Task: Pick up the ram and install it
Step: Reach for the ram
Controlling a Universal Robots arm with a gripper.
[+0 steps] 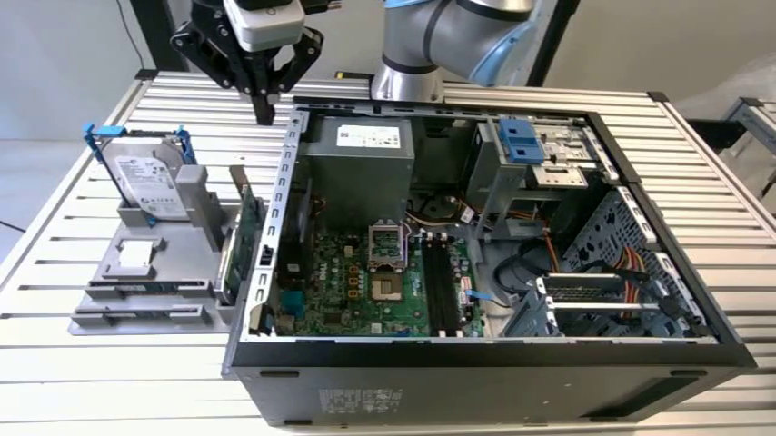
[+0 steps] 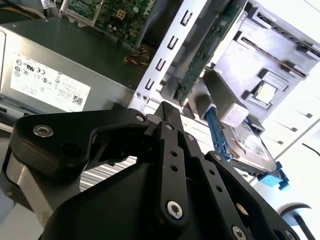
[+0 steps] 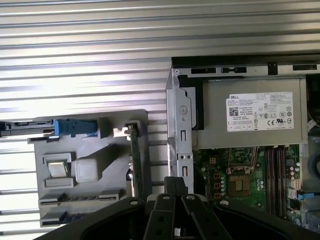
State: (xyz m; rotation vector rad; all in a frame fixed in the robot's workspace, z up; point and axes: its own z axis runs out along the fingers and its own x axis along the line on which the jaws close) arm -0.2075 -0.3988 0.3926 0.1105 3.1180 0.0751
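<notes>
- black gripper (image 2: 169,111) in the foreground, its fingers (image 2: 172,150) pressed together with nothing between them.
- just beyond the fingertips: the silver slotted rear wall (image 2: 172,47) of the computer case.
- inside the case, on one side of that wall — a grey power supply (image 2: 75,55) with a white label (image 2: 47,82), and a green motherboard (image 2: 107,12) beyond it.
- outside the case, a green expansion card (image 2: 212,45) stands on edge just beside the wall.
- grey holder (image 2: 250,70) next to the card — a small square chip (image 2: 264,93) sits in a recess, a white block (image 2: 233,114) near it.
- hard drive (image 2: 250,145) in a blue carrier (image 2: 216,134) at the holder's near end.
- ribbed metal table (image 2: 107,170) below the gripper.
</notes>
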